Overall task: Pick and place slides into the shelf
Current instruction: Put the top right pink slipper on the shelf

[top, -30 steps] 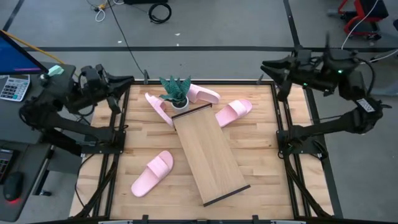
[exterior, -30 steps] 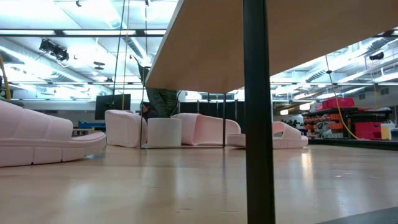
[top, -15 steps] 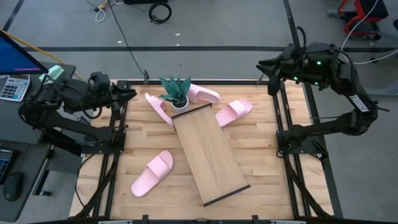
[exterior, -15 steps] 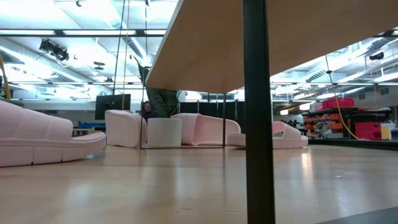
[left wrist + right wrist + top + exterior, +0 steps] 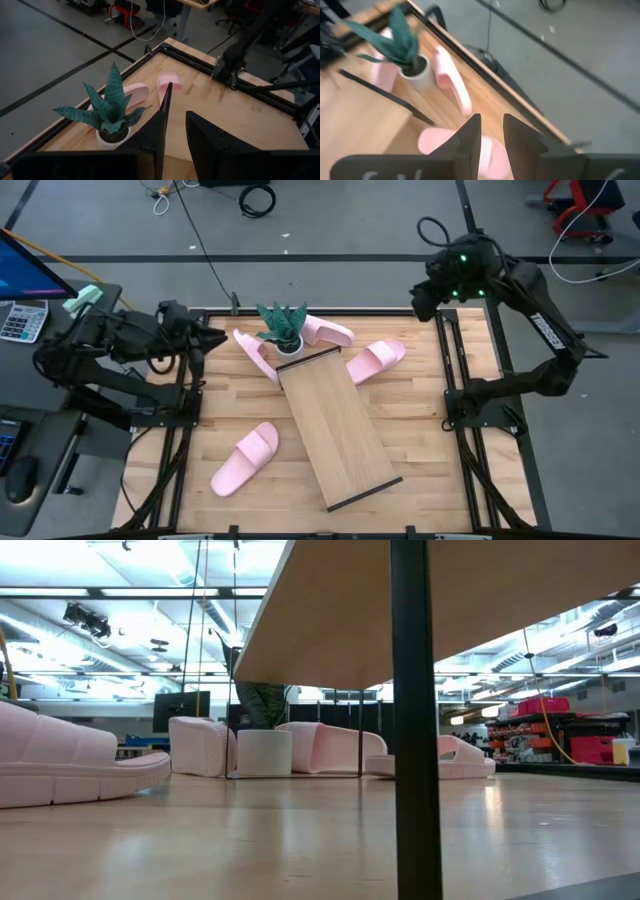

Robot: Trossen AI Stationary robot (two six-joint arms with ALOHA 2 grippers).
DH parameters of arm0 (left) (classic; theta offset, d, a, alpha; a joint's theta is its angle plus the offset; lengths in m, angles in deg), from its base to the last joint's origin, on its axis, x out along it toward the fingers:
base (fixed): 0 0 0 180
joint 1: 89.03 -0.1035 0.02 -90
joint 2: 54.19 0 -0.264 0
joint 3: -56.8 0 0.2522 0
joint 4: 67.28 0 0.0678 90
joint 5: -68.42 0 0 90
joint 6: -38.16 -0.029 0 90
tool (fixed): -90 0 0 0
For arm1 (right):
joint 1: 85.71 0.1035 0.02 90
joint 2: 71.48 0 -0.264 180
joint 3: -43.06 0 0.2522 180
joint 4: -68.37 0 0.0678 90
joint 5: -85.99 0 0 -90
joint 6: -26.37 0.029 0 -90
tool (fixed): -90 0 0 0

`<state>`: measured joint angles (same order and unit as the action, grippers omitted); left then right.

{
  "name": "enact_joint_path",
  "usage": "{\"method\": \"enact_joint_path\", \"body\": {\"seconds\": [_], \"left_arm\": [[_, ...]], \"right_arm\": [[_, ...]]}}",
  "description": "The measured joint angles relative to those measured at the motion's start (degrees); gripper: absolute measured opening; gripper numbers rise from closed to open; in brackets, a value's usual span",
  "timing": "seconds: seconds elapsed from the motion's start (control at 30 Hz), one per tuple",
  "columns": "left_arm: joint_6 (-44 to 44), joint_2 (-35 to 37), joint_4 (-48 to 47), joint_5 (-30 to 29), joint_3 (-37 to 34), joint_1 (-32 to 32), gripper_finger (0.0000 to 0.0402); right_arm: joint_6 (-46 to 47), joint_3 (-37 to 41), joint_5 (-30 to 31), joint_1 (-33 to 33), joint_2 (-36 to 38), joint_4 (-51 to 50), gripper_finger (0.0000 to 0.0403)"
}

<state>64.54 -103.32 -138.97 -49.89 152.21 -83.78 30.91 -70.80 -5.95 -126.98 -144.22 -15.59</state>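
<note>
The shelf (image 5: pixel 336 428) sits diagonally mid-counter (image 5: pixel 420 450), nothing on it. A potted succulent (image 5: pixel 283 329) stands right at its far end, with three slides around there: one (image 5: pixel 254 353) leaning beside the pot, one (image 5: pixel 328 330) behind it, one (image 5: pixel 376 361) just off the shelf's far right corner. The fourth slide (image 5: pixel 245 458) lies to the shelf's left. Left gripper (image 5: pixel 207 338) and right gripper (image 5: pixel 420 298) hover at the far counter corners, jaws a narrow gap apart, holding nothing.
</note>
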Motion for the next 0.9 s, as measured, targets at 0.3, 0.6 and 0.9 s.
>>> {"method": "enact_joint_path", "body": {"seconds": [0.3,0.6,0.9], "left_arm": [[-2.6,-2.0,-1.4,0.1,0.0,0.0,0.0105],[-5.2,-3.9,-1.8,0.1,-0.1,-1.3,0.0124],[-5.2,-5.8,-1.8,0.1,-0.1,-3.9,0.0113]], "right_arm": [[0.0,0.0,-7.1,-8.1,-6.5,-5.0,0.0089],[-3.5,0.0,-7.2,-11.3,-15.4,-12.1,0.0089],[-4.6,0.0,-7.2,-13.0,-24.6,-12.1,0.0089]]}}
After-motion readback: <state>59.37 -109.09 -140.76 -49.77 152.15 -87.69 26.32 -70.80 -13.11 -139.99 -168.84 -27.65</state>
